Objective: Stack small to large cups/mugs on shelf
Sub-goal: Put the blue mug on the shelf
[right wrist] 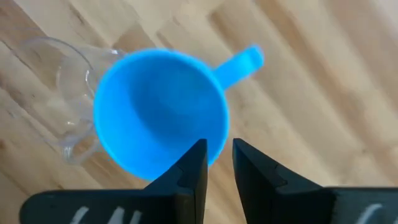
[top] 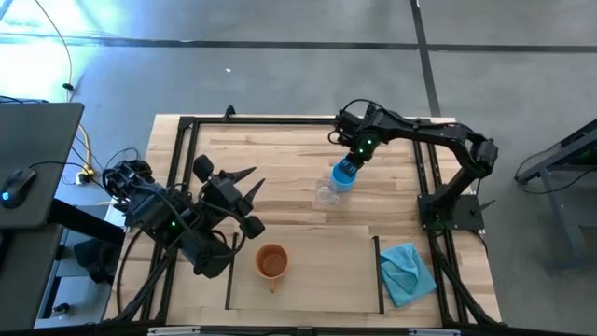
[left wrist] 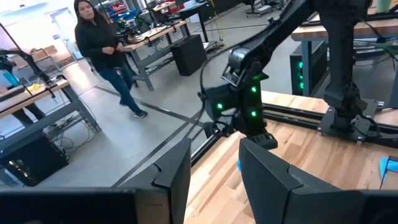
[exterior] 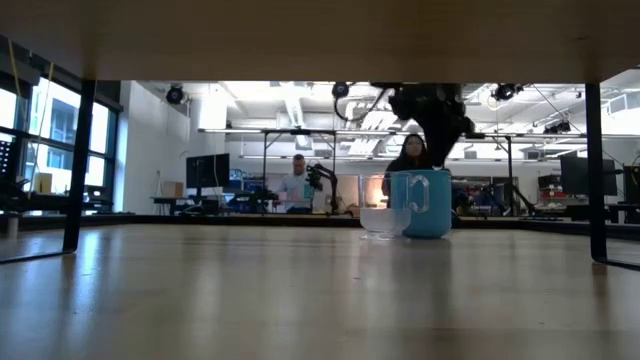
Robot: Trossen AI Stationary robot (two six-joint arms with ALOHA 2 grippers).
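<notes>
A bright blue mug [top: 343, 175] [exterior: 425, 205] [right wrist: 155, 106] stands upright on the striped tabletop towards the far right. A clear glass cup [top: 326, 193] [exterior: 378, 218] [right wrist: 68, 93] stands right beside it. My right gripper [top: 354, 161] [right wrist: 217, 158] is above the mug and part open. An orange mug [top: 271, 262] stands on the left part of the pale shelf panel [top: 326, 280]. My left gripper [top: 250, 199] [left wrist: 214, 180] hovers open by the table's left side, holding nothing. My right gripper holds nothing. Both fingers are above the mug's rim, coming from above and pointing down. The mug stays upright with its base on the table.
A teal cloth [top: 408, 273] lies at the near right, beside the shelf's right black strip [top: 378, 271]. A black metal frame [top: 187, 121] runs round the tabletop. People and workbenches show in the room beyond the table.
</notes>
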